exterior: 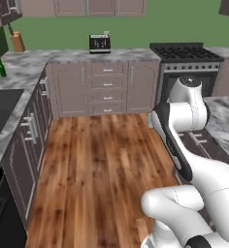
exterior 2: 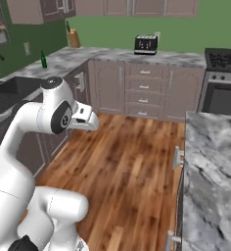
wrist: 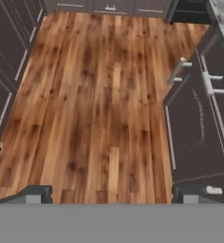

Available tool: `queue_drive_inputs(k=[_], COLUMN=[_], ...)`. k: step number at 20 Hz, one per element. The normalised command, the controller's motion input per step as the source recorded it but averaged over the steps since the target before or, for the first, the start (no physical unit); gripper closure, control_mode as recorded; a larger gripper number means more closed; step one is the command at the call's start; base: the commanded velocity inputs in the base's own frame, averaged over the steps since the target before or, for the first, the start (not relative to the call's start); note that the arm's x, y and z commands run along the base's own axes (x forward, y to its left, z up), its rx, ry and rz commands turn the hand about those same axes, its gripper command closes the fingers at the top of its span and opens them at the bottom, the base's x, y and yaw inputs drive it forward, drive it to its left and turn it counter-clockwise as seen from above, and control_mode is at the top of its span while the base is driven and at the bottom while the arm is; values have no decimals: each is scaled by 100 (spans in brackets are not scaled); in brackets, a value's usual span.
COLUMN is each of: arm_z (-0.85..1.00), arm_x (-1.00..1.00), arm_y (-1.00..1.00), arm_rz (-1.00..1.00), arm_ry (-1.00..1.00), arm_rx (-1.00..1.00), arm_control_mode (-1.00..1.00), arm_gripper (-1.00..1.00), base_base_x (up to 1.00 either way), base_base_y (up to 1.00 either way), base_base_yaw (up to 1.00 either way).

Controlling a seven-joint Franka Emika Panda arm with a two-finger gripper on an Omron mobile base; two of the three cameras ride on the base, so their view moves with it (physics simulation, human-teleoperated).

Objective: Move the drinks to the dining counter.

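Kitchen counter (exterior: 24,68), green bottle (exterior: 1,69) upright

Warm brown wood-plank floor (wrist: 99,95) lay directly below the end effector. Ahead of it ran taupe panelled base cabinets (exterior: 99,87) with metal handles under a grey veined marble worktop (exterior 2: 112,55), backed by a flat green wall (exterior: 87,24). A black toaster (exterior: 99,43) and a wooden knife block (exterior: 17,42) stood there. A black gas stove (exterior: 187,60) sat ahead-right; a black sink (exterior: 1,109) sat left.
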Motion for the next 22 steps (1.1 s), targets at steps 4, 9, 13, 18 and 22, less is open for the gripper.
queue_drive_inputs(k=[4,9,13,18,22], arm_z=[0,0,0,0,0], arm_x=[0,0,0,0,0], arm_y=[0,0,0,0,0], arm_rz=[0,0,0,0,0], arm_ry=[0,0,0,0,0], arm_rx=[0,0,0,0,0], arm_control_mode=[100,100,100,100,100], arm_gripper=[-100,-100,-100,-100,-100], base_base_x=[100,100,100,100,100], base_base_y=[-19,-25,-27,-14,-18], base_base_yaw=[4,4,3,7,12])
